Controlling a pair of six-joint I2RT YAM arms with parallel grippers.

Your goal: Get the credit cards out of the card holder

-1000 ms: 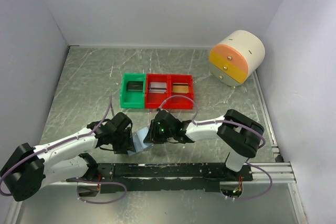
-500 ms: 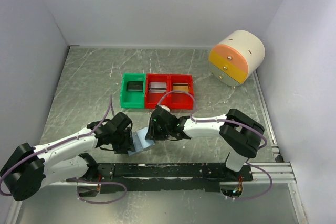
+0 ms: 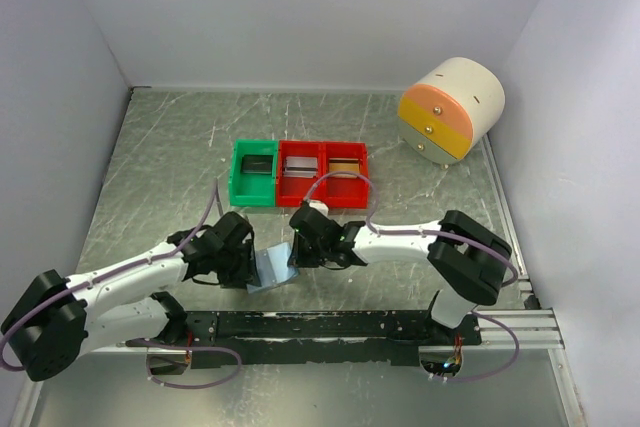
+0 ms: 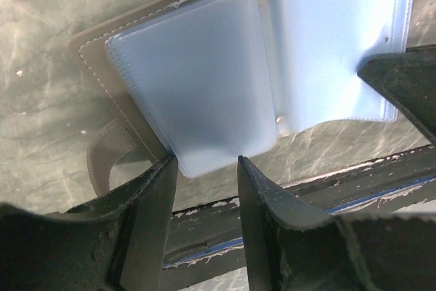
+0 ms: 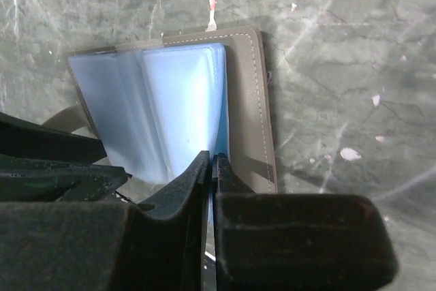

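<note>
Near the front edge of the table, short of the bins, the holder lies open between my two grippers, with the grey cover down and the blue pockets up. My left gripper stands open, one finger on each side of the near corner of a pocket stack. Neither finger presses it, as far as I can see. My right gripper is drawn almost shut at the edge of the other leaf. I judge it has a thin pocket sheet nipped between the pads, though the slit is too narrow to show how many sheets. No cards show: I see no orange through the cloudy blue, so I cannot tell which pocket holds one.

The step, as I read it, is leafing the pockets apart to find a card. To do it well, I should close the left fingers on their stack first, so the holder does not ride up with the right gripper. The pinched leaf should then be lifted slowly, away from the spine, so the plastic peels rather than tears at the seam. If several sheets come up, I should let go and take a shallower bite. Once an orange edge shows, I should grip the card itself, not the pocket.
</note>
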